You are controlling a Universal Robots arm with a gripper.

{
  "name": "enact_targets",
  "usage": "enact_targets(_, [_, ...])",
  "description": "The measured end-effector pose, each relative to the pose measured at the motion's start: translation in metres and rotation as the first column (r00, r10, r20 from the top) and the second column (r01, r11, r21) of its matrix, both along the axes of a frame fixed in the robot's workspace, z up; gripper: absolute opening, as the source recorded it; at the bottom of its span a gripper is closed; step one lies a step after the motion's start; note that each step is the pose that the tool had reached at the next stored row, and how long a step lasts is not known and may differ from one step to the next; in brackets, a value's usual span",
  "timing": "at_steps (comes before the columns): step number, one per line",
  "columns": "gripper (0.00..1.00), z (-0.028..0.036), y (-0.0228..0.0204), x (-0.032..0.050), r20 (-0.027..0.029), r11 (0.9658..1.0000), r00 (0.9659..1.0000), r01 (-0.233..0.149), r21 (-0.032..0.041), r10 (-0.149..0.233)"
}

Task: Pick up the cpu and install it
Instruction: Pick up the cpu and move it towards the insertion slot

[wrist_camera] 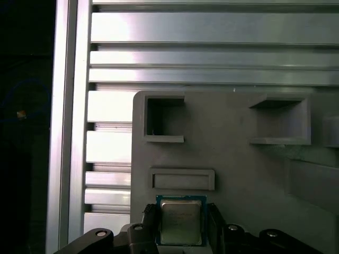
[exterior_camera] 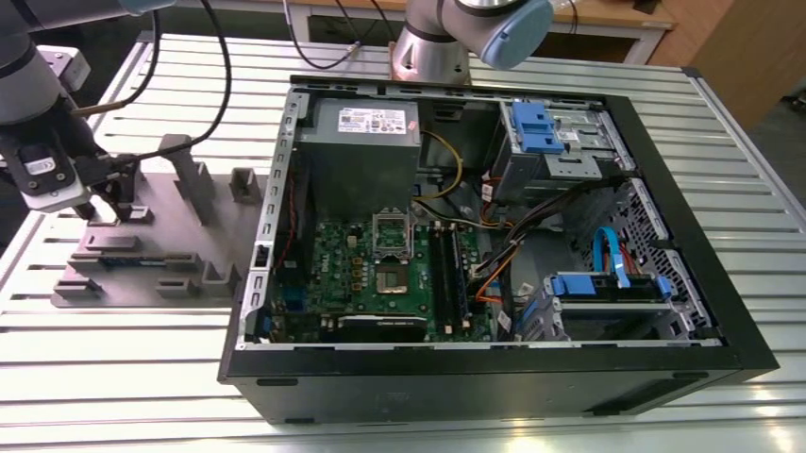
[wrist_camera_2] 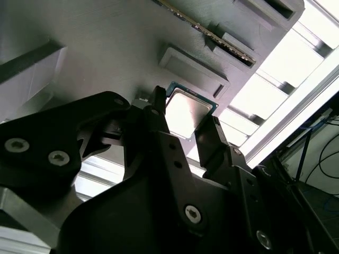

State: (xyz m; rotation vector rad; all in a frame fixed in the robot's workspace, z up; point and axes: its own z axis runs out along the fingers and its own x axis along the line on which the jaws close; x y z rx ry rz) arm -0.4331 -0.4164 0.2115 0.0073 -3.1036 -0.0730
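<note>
Silver-topped cpu (wrist_camera: 180, 221), at grey fixture tray (wrist_camera: 233, 159), between jaws of gripper (wrist_camera: 181, 214) — pinched on two opposite edges

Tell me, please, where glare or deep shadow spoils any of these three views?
In the second wrist view the cpu glares white on top and the table slats beyond the fixture tray are blown out; in the first wrist view the cpu is evenly lit, though the area off the table's edge is black; in the exterior view light is even, with the computer case interior shadowed.
</note>
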Motion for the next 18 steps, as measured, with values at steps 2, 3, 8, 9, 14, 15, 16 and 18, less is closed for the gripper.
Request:
enact_targets(2, [0.47, 0.0007, 0.0000, 0.0000, -0.0003, 1.0000, 1.0000, 0.000, -0.0002, 0.000])
enact_targets(3, [0.47, 0.0011, 0.0000, 0.0000, -0.0003, 1.0000, 1.0000, 0.000, -0.0002, 0.000])
enact_targets(8, [0.47, 0.0031, 0.0000, 0.0000, 0.0000, 1.0000, 1.0000, 0.000, 0.0000, 0.000])
enact_targets(9, [0.47, 0.0036, 0.0000, 0.0000, -0.0001, 1.0000, 1.0000, 0.000, 0.0000, 0.000])
enact_targets(14, [0.47, 0.0061, 0.0000, 0.0000, 0.0000, 1.0000, 1.0000, 0.000, 0.0000, 0.000])
enact_targets(15, [0.47, 0.0069, 0.0000, 0.0000, -0.0001, 1.0000, 1.0000, 0.000, -0.0001, 0.000])
enact_targets(16, [0.47, 0.0074, 0.0000, 0.0000, 0.0000, 1.0000, 1.0000, 0.000, 0.0000, 0.000])
enact_targets(18, [0.47, 0.0087, 0.0000, 0.0000, 0.0000, 1.0000, 1.0000, 0.000, 0.0000, 0.000])
